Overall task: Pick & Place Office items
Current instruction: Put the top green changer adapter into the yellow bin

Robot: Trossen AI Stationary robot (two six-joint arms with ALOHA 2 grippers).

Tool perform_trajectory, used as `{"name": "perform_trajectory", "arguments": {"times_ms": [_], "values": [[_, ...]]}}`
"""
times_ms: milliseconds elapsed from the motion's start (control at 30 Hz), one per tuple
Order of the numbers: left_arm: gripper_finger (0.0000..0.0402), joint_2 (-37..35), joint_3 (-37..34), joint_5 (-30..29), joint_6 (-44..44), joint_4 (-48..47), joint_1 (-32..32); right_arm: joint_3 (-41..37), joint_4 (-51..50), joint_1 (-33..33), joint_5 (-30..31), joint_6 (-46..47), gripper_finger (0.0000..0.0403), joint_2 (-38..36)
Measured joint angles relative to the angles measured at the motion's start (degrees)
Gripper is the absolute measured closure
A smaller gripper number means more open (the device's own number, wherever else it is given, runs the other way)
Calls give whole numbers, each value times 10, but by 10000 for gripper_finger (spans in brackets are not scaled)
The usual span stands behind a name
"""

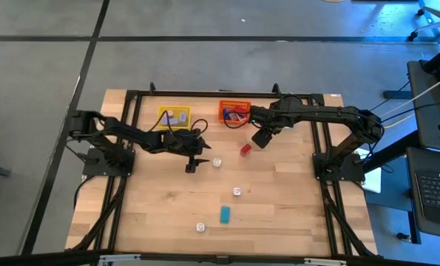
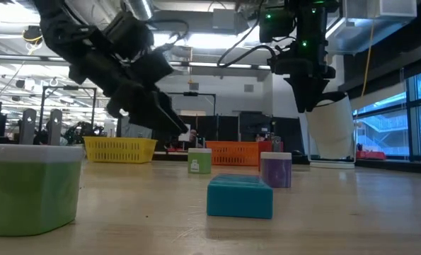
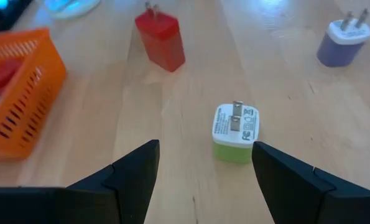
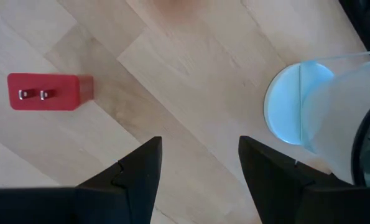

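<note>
My left gripper (image 1: 192, 164) hangs open over the table's middle. A green-and-white plug cube (image 3: 235, 132) stands on the wood just ahead of its fingers and a little to one side, untouched; it is the cube (image 1: 217, 161) in the high view. My right gripper (image 1: 260, 139) is open above bare wood near the orange tray. A red plug block (image 4: 48, 92) stands upright off to its side, also seen as the red block (image 1: 245, 148). A lilac cube (image 1: 237, 191), a teal block (image 1: 225, 214) and a white cube (image 1: 201, 227) rest nearer the table's near edge.
A yellow tray (image 1: 174, 117) and an orange tray (image 1: 234, 112), both holding small pieces, sit at the far edge. A white round container (image 4: 321, 112) stands close beside my right gripper. Black frame rails (image 1: 327, 192) run along the table's sides. Bare wood lies between the scattered pieces.
</note>
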Motion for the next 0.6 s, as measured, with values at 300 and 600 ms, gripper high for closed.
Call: {"name": "perform_trajectory", "arguments": {"times_ms": [300, 600], "values": [[148, 68, 0, 68, -27, 70, 18, 0, 6, 0, -1, 2, 186, 0], [148, 130, 28, 97, -8, 87, 19, 0, 14, 0, -1, 2, 186, 0]]}}
